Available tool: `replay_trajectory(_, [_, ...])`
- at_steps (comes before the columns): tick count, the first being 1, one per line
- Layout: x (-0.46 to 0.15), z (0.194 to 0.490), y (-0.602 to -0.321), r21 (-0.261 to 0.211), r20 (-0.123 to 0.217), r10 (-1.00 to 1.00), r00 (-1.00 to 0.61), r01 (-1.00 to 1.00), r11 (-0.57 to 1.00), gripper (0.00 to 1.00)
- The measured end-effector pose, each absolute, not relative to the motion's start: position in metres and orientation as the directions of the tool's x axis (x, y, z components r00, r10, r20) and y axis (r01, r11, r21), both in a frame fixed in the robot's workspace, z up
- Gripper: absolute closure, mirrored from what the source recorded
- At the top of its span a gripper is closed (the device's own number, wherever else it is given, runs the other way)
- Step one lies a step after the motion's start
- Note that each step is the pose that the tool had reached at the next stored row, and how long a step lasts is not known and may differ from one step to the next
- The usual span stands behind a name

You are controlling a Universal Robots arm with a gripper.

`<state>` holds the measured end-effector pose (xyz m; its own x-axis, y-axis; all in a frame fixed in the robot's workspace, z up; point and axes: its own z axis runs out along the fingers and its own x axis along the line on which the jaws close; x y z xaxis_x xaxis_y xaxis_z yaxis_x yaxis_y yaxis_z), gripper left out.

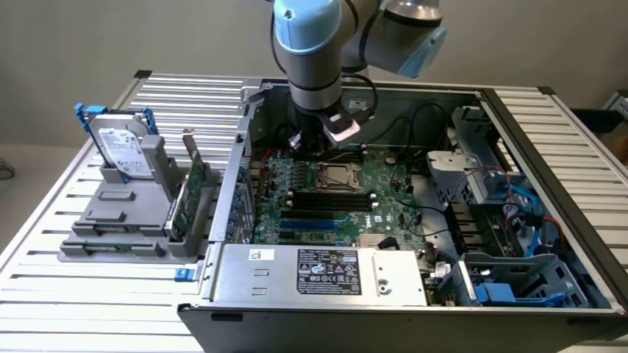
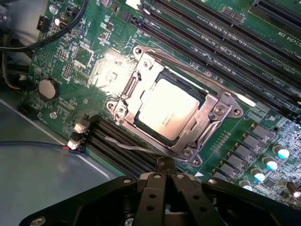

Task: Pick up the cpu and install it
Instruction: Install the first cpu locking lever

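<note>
Hard drive (image 1: pixel 122 149), green card (image 1: pixel 194 180) upright in grey holder (image 1: pixel 118 220); case (image 1: pixel 393 323) beside it.

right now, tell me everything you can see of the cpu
The cpu is a small flat square chip with a silvery-beige metal top, faint print and a thin dark rim. It lies flat in the motherboard socket, with the metal socket frame around its edges. The shut gripper is not holding it.

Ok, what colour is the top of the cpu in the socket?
The cpu is pale silvery-beige metal on top, clearest in the wrist view.
</note>
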<state>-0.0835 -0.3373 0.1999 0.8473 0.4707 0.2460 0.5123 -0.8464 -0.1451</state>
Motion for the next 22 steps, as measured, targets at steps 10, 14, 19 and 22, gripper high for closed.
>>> replay_trajectory(10, [-0.078, 0.2, -0.337, -0.14, 0.243, 0.475, 0.846, 0.515, -0.846, 0.89])
replay_trajectory(14, [-0.076, 0.2, -0.337, -0.138, 0.242, 0.477, 0.845, 0.516, -0.845, 0.89])
replay_trajectory(19, [-0.073, 0.2, -0.337, -0.135, 0.24, 0.479, 0.844, 0.517, -0.845, 0.89])
replay_trajectory(22, [-0.072, 0.2, -0.337, -0.133, 0.239, 0.48, 0.844, 0.518, -0.845, 0.89])
